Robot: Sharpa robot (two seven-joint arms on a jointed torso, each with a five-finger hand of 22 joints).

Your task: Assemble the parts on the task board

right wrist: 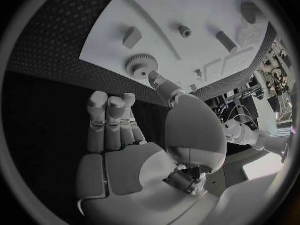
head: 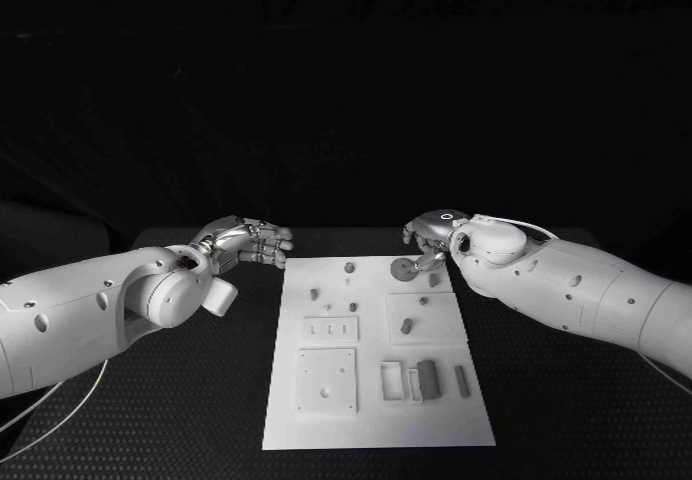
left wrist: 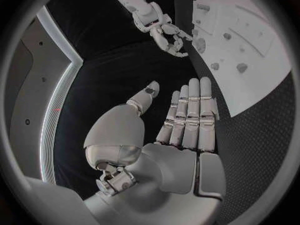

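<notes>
Left hand: the left hand hovers over the black table just beside the far left corner of the task board. Its fingers lie straight and side by side, thumb apart, and it holds nothing.

Right hand: the right hand sits at the far right part of the board, right at a round gear. From its wrist, the thumb tip is at the toothed rim of the gear, the other fingers bunched beside it. Whether the gear is truly pinched or merely touched, I cannot tell.

Parts: small pieces lie scattered over the far half of the board; square plates, open rectangular frames, a dark block and a bar lie in the near half.

Risk: the contact looks like it is on the rim alone. A thumb-edge hold could let the gear tip or slide away across the board.

Second risk: the board looks unclamped, so a sideways push may shift it and upset the loose pieces.
</notes>
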